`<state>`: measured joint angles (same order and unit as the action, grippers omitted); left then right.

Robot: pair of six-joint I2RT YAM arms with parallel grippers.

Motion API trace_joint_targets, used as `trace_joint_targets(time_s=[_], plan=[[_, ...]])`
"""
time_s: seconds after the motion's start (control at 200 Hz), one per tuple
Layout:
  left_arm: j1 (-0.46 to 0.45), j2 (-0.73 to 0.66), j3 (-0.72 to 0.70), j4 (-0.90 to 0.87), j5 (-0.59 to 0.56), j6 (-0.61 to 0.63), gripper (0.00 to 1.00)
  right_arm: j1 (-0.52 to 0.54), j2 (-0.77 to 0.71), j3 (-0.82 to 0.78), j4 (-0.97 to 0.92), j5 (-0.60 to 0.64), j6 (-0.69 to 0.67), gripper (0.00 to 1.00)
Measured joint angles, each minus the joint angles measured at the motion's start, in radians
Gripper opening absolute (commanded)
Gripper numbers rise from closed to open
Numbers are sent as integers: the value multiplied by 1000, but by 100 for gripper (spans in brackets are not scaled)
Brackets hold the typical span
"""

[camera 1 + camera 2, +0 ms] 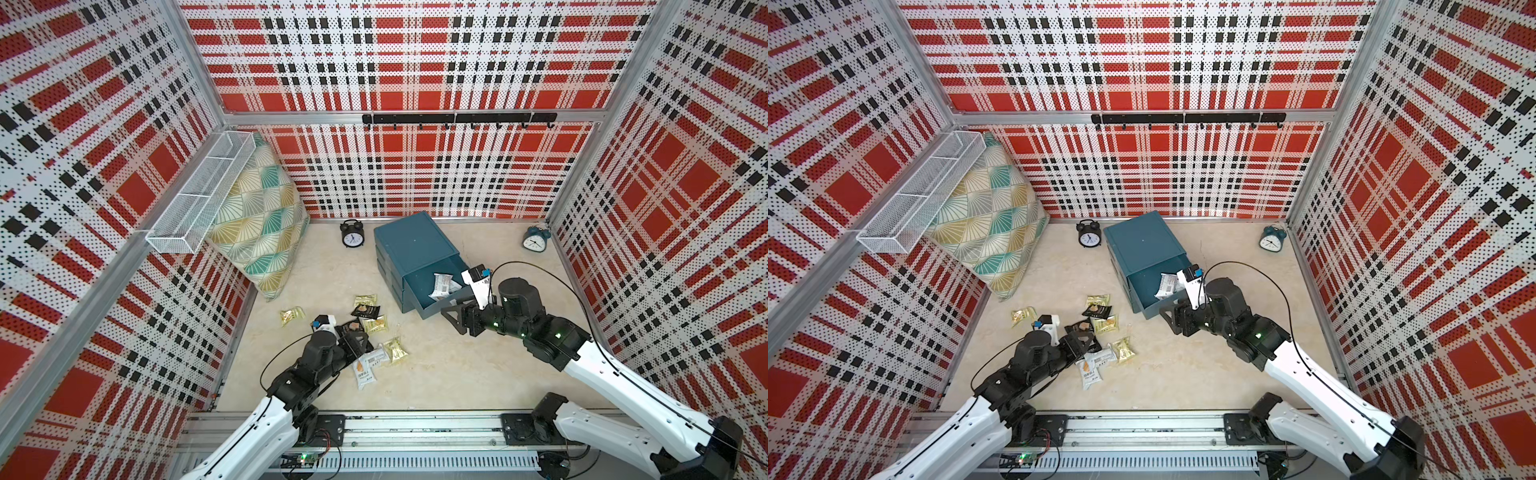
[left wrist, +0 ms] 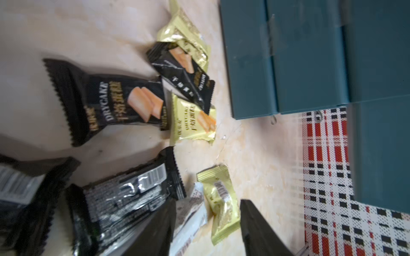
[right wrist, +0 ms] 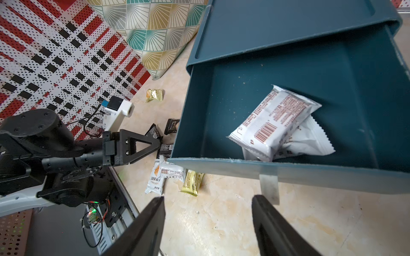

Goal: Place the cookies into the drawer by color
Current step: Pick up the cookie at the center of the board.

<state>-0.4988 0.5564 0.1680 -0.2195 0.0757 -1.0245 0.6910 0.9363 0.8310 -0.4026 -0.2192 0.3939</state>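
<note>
Not much of the sort is done. Farthest left, one gold packet (image 1: 291, 316) lies alone on the bench (image 1: 457, 374), apart from the rest.

Next come the left fingers (image 2: 153, 235), low over the heap of cookies (image 1: 375, 324). They stand spread and grasp nothing. A white packet (image 2: 188, 219) and a gold one (image 2: 221, 206) lie on the bench in the gap ahead of them. The wrist view is blurred, so I cannot tell which of the two they are set for.

The heap is unsorted: about four black packets (image 2: 106, 102), three gold and two white, several overlapping. With the stray, roughly ten are left to put away.

Right of the heap stands the cabinet (image 1: 411, 241), set at an angle. Its top drawer (image 3: 199, 110) is pulled out and holds at least two white packets (image 3: 273, 124), one lying across the other. Nothing of another colour shows in it. I judge white about half done, with the two whites in the heap to follow.

The lower two drawers (image 2: 255, 106) look shut, so black and gold seem not begun, and each will need a drawer pulled open first.

Farthest right, the right fingers (image 3: 273, 223) hover just in front of the open drawer, near its tab (image 3: 268, 186). They are released and empty, and well placed either to push the drawer in or to go back for more.
</note>
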Motion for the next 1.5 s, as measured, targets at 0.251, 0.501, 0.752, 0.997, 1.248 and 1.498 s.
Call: trace_joint_targets(time_s=[0.251,0.501,0.752,0.997,1.248,1.498], plan=[[0,68,-43,40,-5,-11,63,0,-4,-18,-3,-5,0,69],[0,71,-79,85,4,-15,46,0,-4,-18,-3,-6,1,68],[-13,8,-98,84,14,-26,49,0,10,-18,4,-10,4,68],[-90,-19,-100,67,-7,-61,43,0,15,-18,5,-13,5,68],[-126,18,-100,63,-40,-84,21,0,16,-18,7,-13,5,68],[-137,5,-102,61,-49,-96,0,0,17,-18,11,-14,5,68]])
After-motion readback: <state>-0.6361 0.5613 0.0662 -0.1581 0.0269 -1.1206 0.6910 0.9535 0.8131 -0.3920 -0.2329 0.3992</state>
